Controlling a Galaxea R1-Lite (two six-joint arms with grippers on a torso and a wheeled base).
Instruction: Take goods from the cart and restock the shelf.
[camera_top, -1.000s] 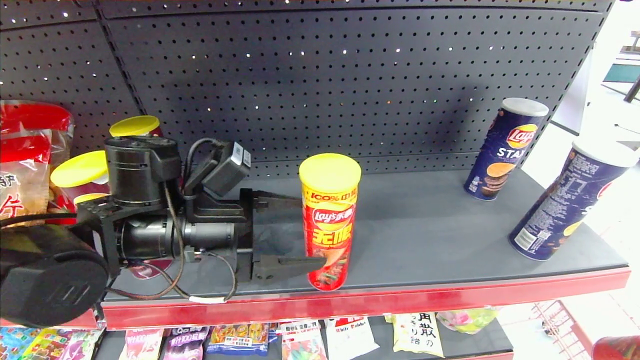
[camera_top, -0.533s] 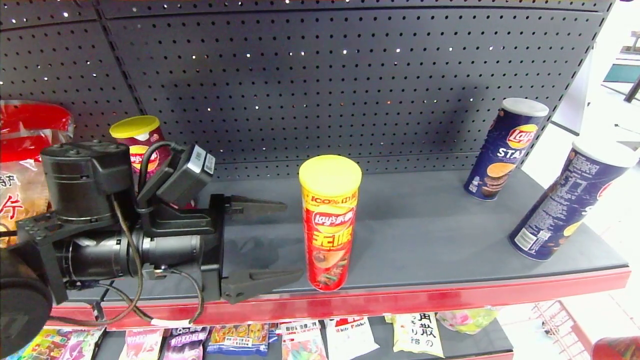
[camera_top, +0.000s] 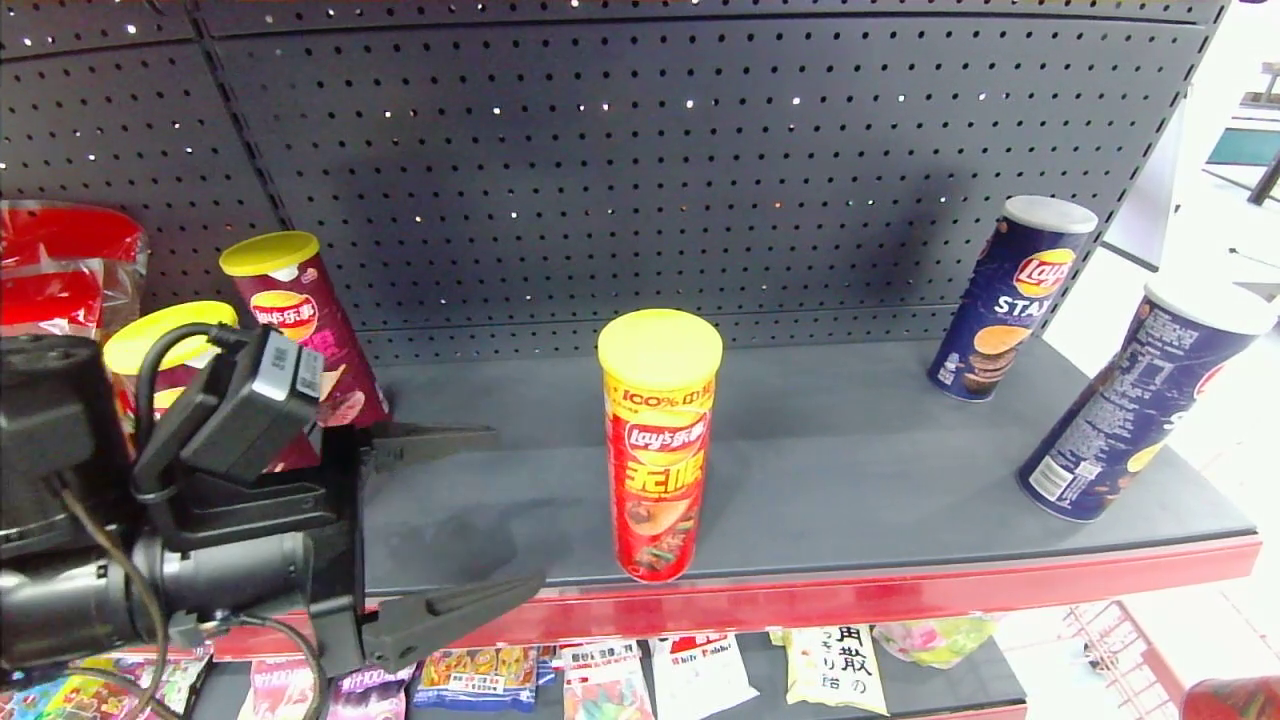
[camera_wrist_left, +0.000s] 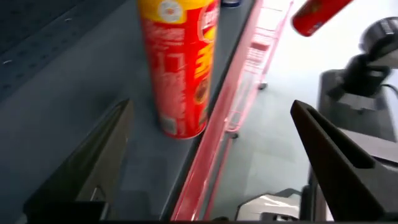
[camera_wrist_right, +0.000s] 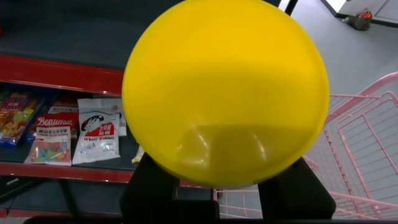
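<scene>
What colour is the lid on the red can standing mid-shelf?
Yellow. The lid on the red can shows best in the head view.

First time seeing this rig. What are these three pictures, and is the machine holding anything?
It is a two-armed robot restocking a shop shelf. The wide picture comes from a camera on its head, and the other two come from cameras on its wrists. In the head view the left gripper is open and empty, apart from a red can that stands near the front edge of the shelf. Blue cans stand at the right and maroon cans at the left. In the right wrist view the right gripper appears shut on a spare can, seen lid-first.
</scene>
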